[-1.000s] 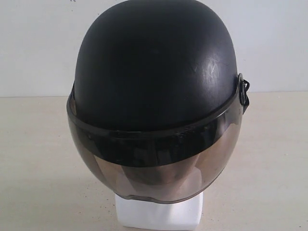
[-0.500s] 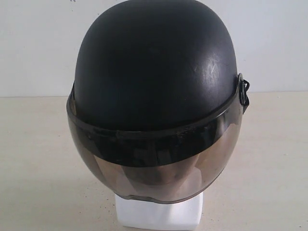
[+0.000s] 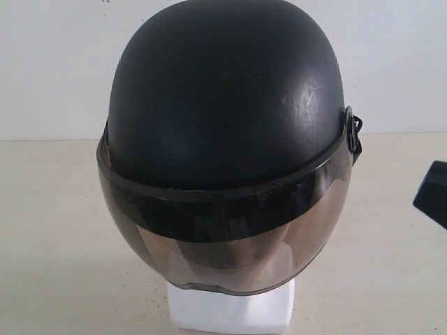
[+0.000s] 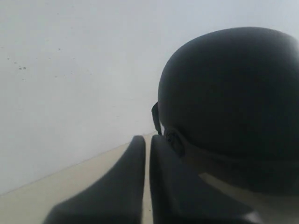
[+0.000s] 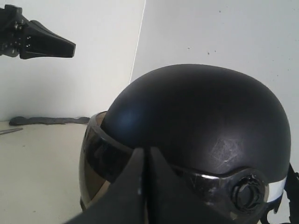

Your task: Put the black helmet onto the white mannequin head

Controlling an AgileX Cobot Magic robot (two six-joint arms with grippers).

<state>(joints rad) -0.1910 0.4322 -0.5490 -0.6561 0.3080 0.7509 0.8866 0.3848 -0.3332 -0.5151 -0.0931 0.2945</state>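
The black helmet (image 3: 223, 105) sits over the white mannequin head (image 3: 230, 314), centre of the exterior frame. My left gripper (image 4: 147, 140) and right gripper (image 5: 145, 151) are both clenched empty, near it. A careless swing could knock it crooked, and I can't quite see how deep it seats.

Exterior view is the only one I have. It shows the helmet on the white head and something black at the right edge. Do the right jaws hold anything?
Observer: No. The right gripper has its jaws shut and empty, pointing at the side of the black helmet.
Operator: And the left one? I do not see it at all.
Observer: The left gripper is shut and empty too, at the helmet's other side.
Operator: Does anything lie outside my frame?
Observer: Yes, a dark strip lies on the table at the foot of a wall.
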